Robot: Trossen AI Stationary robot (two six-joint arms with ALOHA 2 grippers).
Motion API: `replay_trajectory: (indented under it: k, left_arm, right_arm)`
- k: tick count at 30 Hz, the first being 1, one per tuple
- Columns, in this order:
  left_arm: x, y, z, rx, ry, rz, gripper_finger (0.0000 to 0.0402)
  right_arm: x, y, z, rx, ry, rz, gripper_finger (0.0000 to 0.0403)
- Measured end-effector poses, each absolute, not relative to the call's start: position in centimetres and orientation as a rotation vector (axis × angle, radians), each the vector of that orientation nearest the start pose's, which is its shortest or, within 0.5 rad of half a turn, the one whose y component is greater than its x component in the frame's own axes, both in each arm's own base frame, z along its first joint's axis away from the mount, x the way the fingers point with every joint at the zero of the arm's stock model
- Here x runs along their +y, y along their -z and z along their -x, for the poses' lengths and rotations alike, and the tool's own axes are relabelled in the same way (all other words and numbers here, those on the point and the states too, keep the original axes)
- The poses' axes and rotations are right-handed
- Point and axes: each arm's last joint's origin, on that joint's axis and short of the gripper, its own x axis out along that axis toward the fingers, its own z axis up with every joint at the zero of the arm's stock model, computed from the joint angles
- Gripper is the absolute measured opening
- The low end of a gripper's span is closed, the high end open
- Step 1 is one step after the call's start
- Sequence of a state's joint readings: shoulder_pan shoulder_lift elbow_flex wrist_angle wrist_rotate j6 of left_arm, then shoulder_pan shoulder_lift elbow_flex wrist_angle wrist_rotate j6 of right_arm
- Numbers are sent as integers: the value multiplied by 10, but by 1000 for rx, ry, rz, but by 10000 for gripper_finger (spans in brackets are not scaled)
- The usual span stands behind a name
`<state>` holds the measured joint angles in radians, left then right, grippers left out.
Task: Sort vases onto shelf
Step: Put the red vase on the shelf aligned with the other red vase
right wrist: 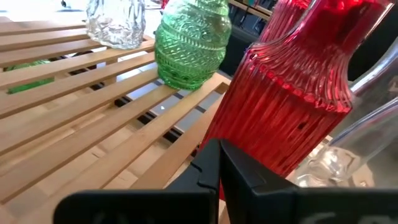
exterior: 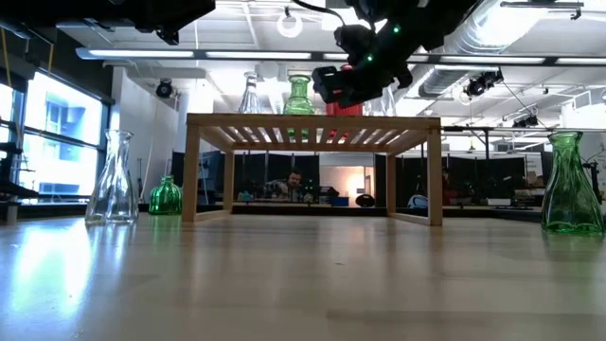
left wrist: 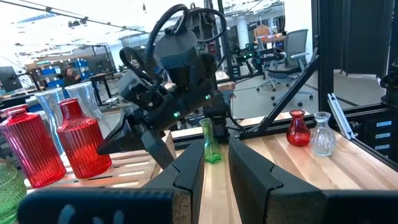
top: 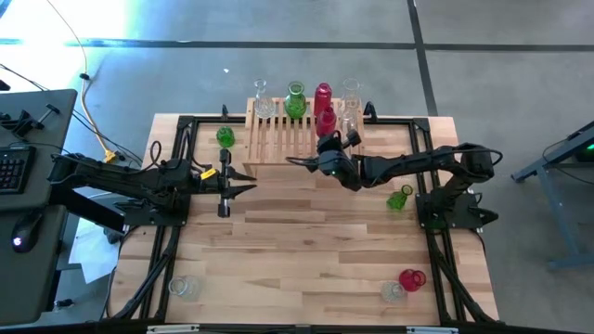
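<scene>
I see the plank bench [top: 306,250] on grey concrete floor [top: 501,74]; right end effector [top: 327,148] pressed together over the shelf [top: 278,139], left end effector [top: 243,177] slightly spread.

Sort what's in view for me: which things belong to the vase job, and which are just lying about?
Job: shelf; red vase by the right gripper; green vase and clear vase on the table.
Lying about: keyboard; yellow cable.
</scene>
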<state>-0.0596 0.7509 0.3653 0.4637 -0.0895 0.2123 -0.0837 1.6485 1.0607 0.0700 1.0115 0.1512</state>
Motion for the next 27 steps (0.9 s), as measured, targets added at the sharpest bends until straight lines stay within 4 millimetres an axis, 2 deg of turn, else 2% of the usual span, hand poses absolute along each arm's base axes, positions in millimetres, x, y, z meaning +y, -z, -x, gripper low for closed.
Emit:
replay_trajectory:
  k: [6, 11, 15, 27]
  left_arm:
    - [-8, -255, -173, -74, -38, -206, 62]
    - [-8, -255, -173, -74, -38, -206, 62]
    - [-8, -255, -173, -74, -38, -206, 62]
    - [-8, -254, -173, -72, -38, -205, 62]
  right_arm:
    - [-60, -239, -346, 423, 1082, 117, 2]
    - [-44, -250, -343, 432, 1032, 171, 2]
    - [-35, -258, -334, 446, 1081, 215, 2]
    - [-60, -257, -327, 506, 1083, 195, 2]
